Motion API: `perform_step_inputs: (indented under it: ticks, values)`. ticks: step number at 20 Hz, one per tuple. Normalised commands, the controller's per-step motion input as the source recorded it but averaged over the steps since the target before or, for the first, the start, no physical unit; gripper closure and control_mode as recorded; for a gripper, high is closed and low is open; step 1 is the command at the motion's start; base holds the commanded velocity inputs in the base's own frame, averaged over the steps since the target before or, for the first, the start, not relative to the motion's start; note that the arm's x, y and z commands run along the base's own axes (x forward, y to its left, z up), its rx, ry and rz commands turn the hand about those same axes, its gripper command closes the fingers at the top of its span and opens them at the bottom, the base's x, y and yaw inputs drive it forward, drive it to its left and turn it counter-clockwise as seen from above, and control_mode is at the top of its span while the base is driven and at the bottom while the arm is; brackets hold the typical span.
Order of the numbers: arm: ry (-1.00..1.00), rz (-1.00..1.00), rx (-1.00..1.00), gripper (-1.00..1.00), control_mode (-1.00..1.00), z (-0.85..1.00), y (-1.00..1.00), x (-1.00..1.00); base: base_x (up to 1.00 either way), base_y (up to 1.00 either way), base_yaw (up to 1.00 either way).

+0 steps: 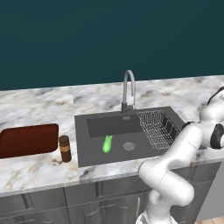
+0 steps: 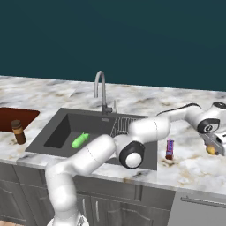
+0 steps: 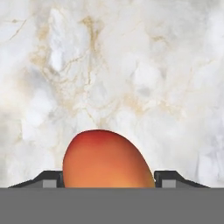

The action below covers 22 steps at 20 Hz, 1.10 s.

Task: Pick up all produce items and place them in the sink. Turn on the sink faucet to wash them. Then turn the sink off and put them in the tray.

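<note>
An orange-yellow fruit (image 3: 107, 157) sits between my gripper's (image 3: 109, 177) two fingertips, which press against its sides over the marble counter. In the right base view the gripper (image 2: 216, 145) is at the far right of the counter, shut on the fruit (image 2: 211, 150). A green cucumber-like vegetable (image 1: 107, 144) (image 2: 80, 140) lies in the dark grey sink (image 1: 92, 131) (image 2: 57, 137), left of the drain. The grey gooseneck faucet (image 1: 128, 89) (image 2: 101, 90) arches over the basin; no water shows. The reddish-brown tray (image 1: 28, 140) (image 2: 13, 118) lies left of the sink.
A brown jar (image 1: 64, 148) (image 2: 18, 131) stands between the tray and the sink. A wire rack (image 1: 157, 127) (image 2: 121, 126) fills the sink's right side. A small purple-red bar (image 2: 169, 149) lies on the counter between the sink and the gripper.
</note>
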Motion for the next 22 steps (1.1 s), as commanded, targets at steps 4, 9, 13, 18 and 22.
perform_step_inputs:
  ticks: [4, 9, 13, 18, 22]
  values:
    - [0.08, 0.00, 0.00, 1.00, -1.00, 0.00, 0.52, -0.59, 0.00, 0.00, 0.00]
    - [0.18, -0.01, 0.02, 1.00, -1.00, 0.00, 0.60, -0.52, 0.00, 0.00, 0.00]
    - [0.23, -0.03, 0.03, 1.00, -1.00, 0.00, 0.68, -0.54, 0.00, 0.00, 0.00]
    - [0.14, -0.05, 0.06, 1.00, -1.00, -0.06, 0.76, -0.69, 0.00, 0.00, 0.00]
    - [0.02, -0.03, 0.09, 1.00, -1.00, -0.07, 0.80, -0.76, 0.00, 0.00, 0.00]
